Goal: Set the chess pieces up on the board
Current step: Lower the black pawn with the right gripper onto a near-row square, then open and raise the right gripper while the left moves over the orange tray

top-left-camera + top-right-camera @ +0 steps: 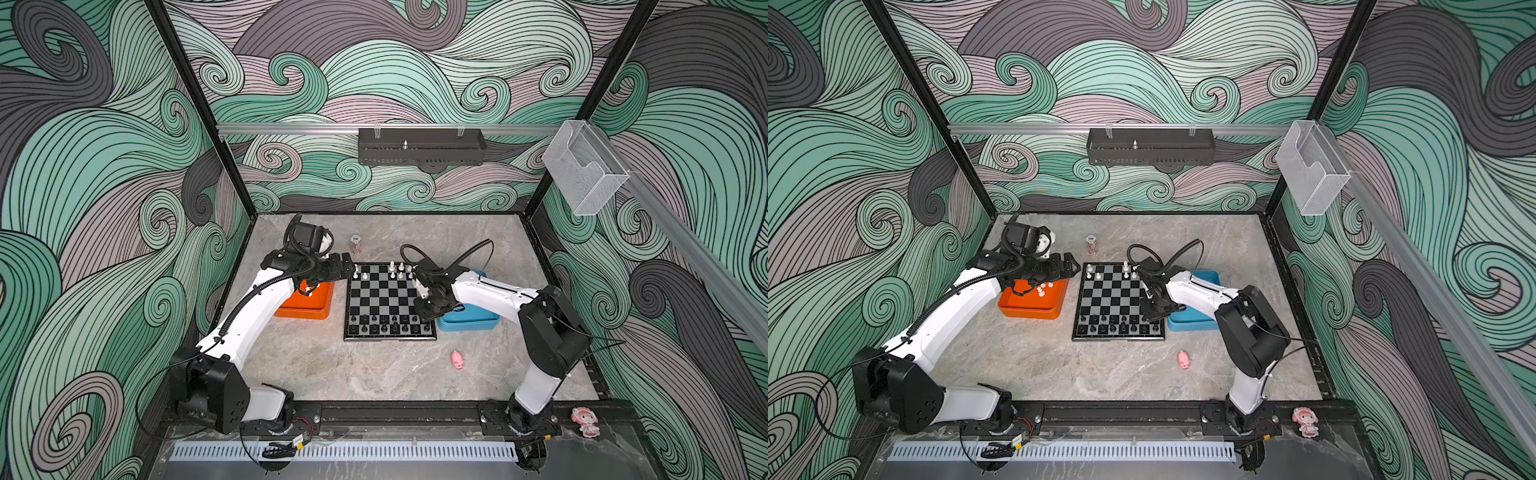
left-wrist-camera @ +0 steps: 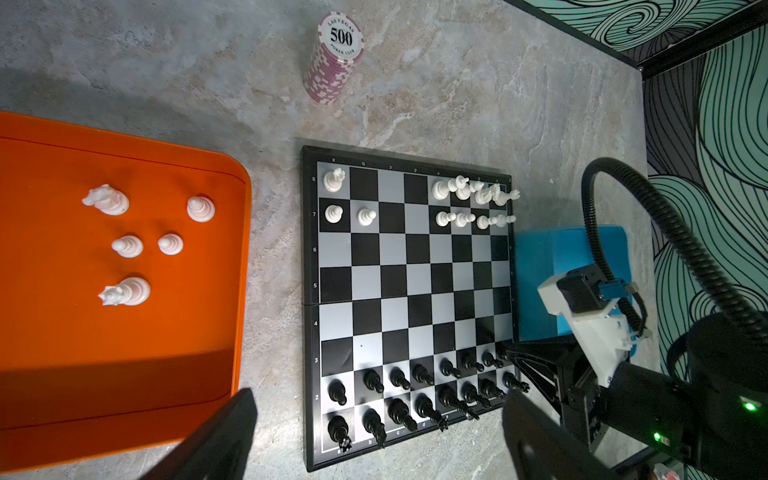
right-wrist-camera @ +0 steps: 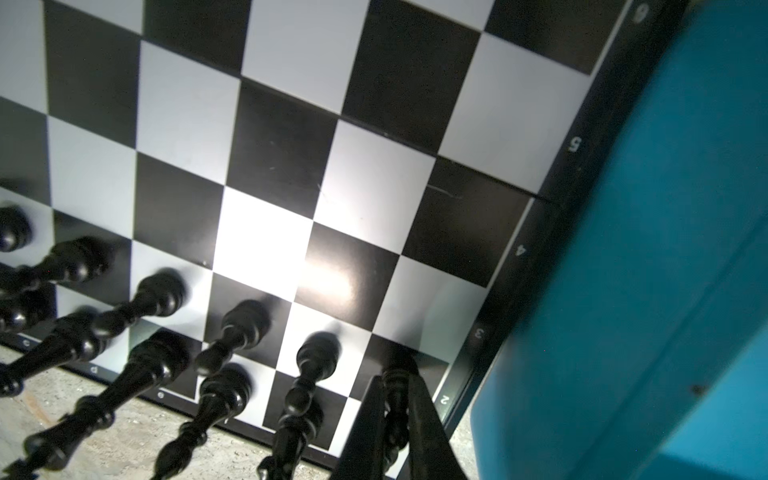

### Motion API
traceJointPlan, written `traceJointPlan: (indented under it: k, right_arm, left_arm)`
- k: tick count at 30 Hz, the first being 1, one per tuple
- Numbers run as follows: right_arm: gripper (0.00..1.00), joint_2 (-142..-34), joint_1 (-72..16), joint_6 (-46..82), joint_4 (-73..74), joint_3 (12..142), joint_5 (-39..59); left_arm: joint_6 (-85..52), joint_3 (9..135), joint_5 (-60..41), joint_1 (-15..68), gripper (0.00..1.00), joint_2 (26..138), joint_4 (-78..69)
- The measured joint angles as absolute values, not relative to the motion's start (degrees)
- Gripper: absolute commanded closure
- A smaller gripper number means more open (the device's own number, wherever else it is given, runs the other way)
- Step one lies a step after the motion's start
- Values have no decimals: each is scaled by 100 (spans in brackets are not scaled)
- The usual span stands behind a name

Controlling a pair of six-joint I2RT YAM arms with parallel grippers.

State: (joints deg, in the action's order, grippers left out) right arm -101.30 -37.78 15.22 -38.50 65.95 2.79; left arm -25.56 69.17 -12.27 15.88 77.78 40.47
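Observation:
The board (image 1: 386,297) (image 2: 415,270) lies mid-table. Black chess pieces (image 1: 384,324) (image 2: 415,382) fill its two near rows. White chess pieces (image 1: 392,270) (image 2: 469,191) stand on its two far rows, mostly toward the right. Several more white pieces (image 2: 126,245) (image 1: 1041,291) lie in the orange tray. My right gripper (image 3: 395,415) (image 1: 424,320) is shut on a black piece (image 3: 395,386), which stands at the board's near right corner. My left gripper (image 2: 374,440) (image 1: 349,270) hangs open and empty, high between the orange tray and the board's far left corner.
The orange tray (image 1: 305,311) (image 2: 62,332) sits left of the board, and a blue tray (image 1: 469,324) (image 3: 665,249) sits right of it under my right arm. A stack of poker chips (image 1: 355,244) (image 2: 332,62) stands behind the board. A pink pig (image 1: 457,359) lies in front.

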Motion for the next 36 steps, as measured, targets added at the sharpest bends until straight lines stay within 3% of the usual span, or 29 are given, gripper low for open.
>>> traceJointPlan:
  k: [6, 10, 14, 30, 32, 36]
  right_arm:
    - [83, -10130, -3778, 1527, -3839, 6595, 281]
    - [70, -10130, -3778, 1538, -3833, 6595, 281]
    - [63, -10130, -3789, 1531, -3828, 6598, 272]
    - [53, -9472, -3321, 1175, -4434, 7330, -45]
    - [48, -9393, -3048, 1129, -4499, 7389, 1]
    - [21, -9327, -2432, 1031, -4646, 7537, 158]
  left_arm:
    - [-2556, 6917, -1229, 1588, 5, 7778, 4047]
    - [-2556, 6917, -1229, 1588, 6, 7778, 4047]
    - [-2556, 6917, -1232, 1588, 5, 7778, 4047]
    - [-2556, 6917, -1194, 1588, 5, 7776, 4047]
    - [-2550, 6917, -1109, 1588, 5, 7760, 4047]
    - [-2467, 6901, -799, 1584, 3, 7636, 4080]
